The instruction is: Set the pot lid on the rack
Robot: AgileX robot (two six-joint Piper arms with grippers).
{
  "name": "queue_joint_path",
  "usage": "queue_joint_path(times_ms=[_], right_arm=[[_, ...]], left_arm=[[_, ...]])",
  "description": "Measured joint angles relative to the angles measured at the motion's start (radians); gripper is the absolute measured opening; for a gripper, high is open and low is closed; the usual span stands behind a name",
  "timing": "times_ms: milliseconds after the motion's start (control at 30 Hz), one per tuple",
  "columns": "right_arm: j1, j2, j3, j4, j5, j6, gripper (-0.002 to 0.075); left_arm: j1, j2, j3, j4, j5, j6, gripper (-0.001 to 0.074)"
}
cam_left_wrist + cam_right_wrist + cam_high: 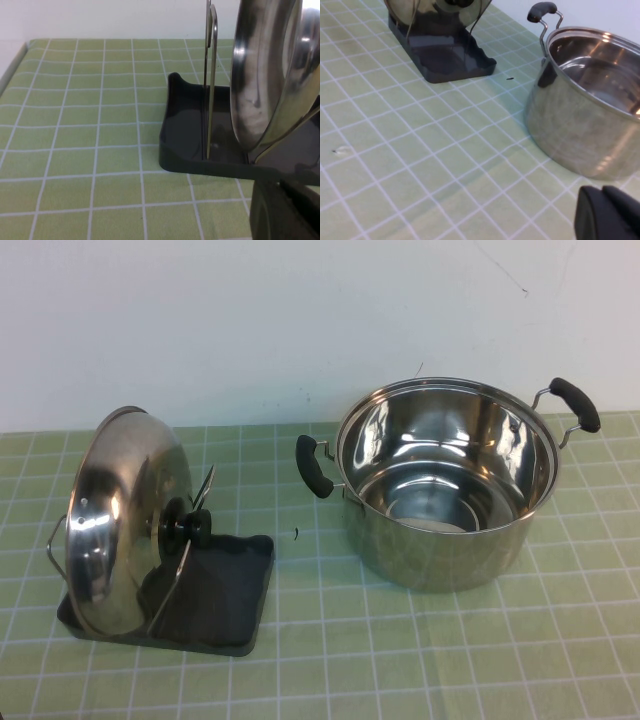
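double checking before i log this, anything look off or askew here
Nothing stands out. The pot lid stands on edge in the rack, leaning on its wire loops. The pot sits upright, empty. Left gripper and right gripper hang low, clear of both.

The high camera looks down from the near side over the whole green mat [420,640]. The left wrist camera sits low, just beside the rack [200,150]. The right wrist camera faces left past the pot [590,110] toward that same rack.
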Motion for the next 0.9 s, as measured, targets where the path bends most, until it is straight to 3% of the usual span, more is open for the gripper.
queue_joint_path(times_ms=[167, 267, 567, 733, 900], right_arm=[[-0.042, -0.002, 0.002, -0.036, 0.0, -0.02, -0.0001], [-0.168, -0.011, 0.018, -0.043, -0.018, -0.063, -0.0001], [-0.709, -0.108, 0.227, 0.1, -0.188, -0.193, -0.0001], [-0.869, -0.112, 0.319, 0.124, -0.218, -0.2, -0.0001], [-0.947, -0.113, 0.326, 0.162, -0.251, -0.2, -0.0001]], left_arm=[[0.0, 0.0, 0.0, 0.0, 0.0, 0.008, -0.0003], [0.0, 0.0, 0.0, 0.0, 0.002, 0.008, -0.0003], [0.0, 0.0, 0.0, 0.0, 0.002, 0.008, -0.0003], [0.0, 0.0, 0.0, 0.0, 0.002, 0.008, -0.0003], [0.0, 0.0, 0.0, 0.0, 0.002, 0.008, -0.0004]])
